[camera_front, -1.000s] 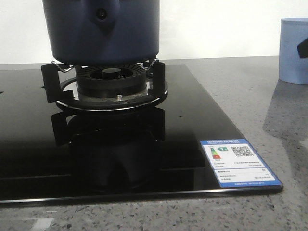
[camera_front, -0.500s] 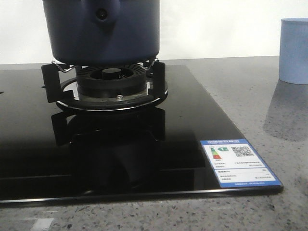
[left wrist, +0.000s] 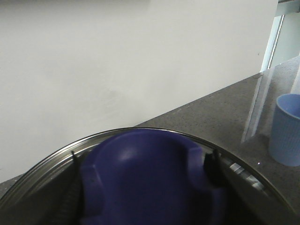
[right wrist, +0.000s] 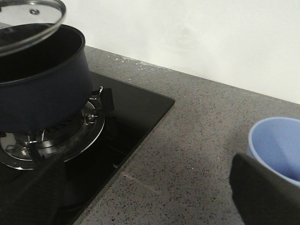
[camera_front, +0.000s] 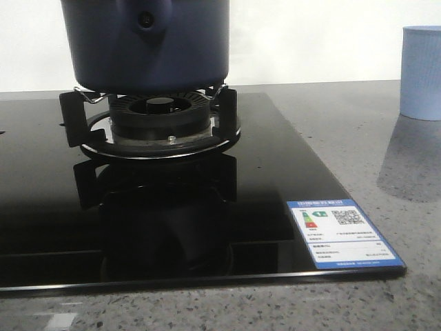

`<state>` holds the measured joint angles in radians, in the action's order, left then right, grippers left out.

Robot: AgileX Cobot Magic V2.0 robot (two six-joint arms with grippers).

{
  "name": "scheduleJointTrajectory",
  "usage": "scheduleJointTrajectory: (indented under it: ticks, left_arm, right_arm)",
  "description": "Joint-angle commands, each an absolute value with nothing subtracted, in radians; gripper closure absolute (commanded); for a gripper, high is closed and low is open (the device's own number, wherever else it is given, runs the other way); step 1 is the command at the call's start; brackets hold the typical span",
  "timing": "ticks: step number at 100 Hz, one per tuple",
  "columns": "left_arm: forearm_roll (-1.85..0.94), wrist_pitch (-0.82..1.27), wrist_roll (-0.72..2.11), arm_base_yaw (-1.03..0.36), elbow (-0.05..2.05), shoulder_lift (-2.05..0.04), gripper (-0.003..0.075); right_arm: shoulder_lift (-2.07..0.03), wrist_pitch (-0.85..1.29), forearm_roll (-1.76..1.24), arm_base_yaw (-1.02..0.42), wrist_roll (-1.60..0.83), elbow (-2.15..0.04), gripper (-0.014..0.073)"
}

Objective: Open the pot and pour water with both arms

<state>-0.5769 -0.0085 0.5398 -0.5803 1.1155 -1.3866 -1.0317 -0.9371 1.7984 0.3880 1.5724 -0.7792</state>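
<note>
The dark navy pot (camera_front: 145,48) stands on the burner's pot support (camera_front: 224,114). In the right wrist view the pot (right wrist: 42,93) is uncovered, and its glass lid (right wrist: 28,21) hangs tilted just above its rim. My left gripper (left wrist: 143,173) is shut on the lid's blue knob (left wrist: 145,187), with dark fingers (left wrist: 212,166) on either side and the lid's steel rim (left wrist: 42,164) around it. My right gripper (right wrist: 145,197) is open over the grey counter, between the hob and the cup, holding nothing. The pot's inside is dark; water does not show.
A pale blue ribbed cup (camera_front: 420,72) stands on the speckled counter (camera_front: 372,138) to the right of the black glass hob (camera_front: 262,179); its open top (right wrist: 276,145) lies beside my right finger. An energy label (camera_front: 341,233) is stuck on the hob's front right corner. A white wall is behind.
A dark part of my right gripper that showed in front of the cup at the front view's right edge one second ago has left that view. The pot has not moved.
</note>
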Motion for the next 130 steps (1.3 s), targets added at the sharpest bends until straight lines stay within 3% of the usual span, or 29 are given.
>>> scheduleJointTrajectory:
  ticks: [1, 79, 106, 130]
  left_arm:
    - [-0.58, -0.117, 0.535, -0.587, 1.15, -1.37, 0.0322]
    - [-0.569, -0.135, 0.535, -0.587, 1.15, -1.426, 0.0322]
    - [-0.569, -0.084, 0.535, -0.587, 1.15, -1.424, 0.0195]
    - [-0.565, -0.073, 0.535, -0.587, 1.15, -1.321, 0.0195]
  right_arm:
    - [-1.015, -0.94, 1.747, 0.394, 1.575, -0.802, -0.005]
    - [-1.015, -0.94, 1.741, 0.394, 1.575, -0.802, -0.005]
    - [-1.015, -0.94, 1.741, 0.394, 1.575, -0.802, -0.005]
    - [-1.015, -0.942, 1.683, 0.394, 1.579, -0.802, -0.0045]
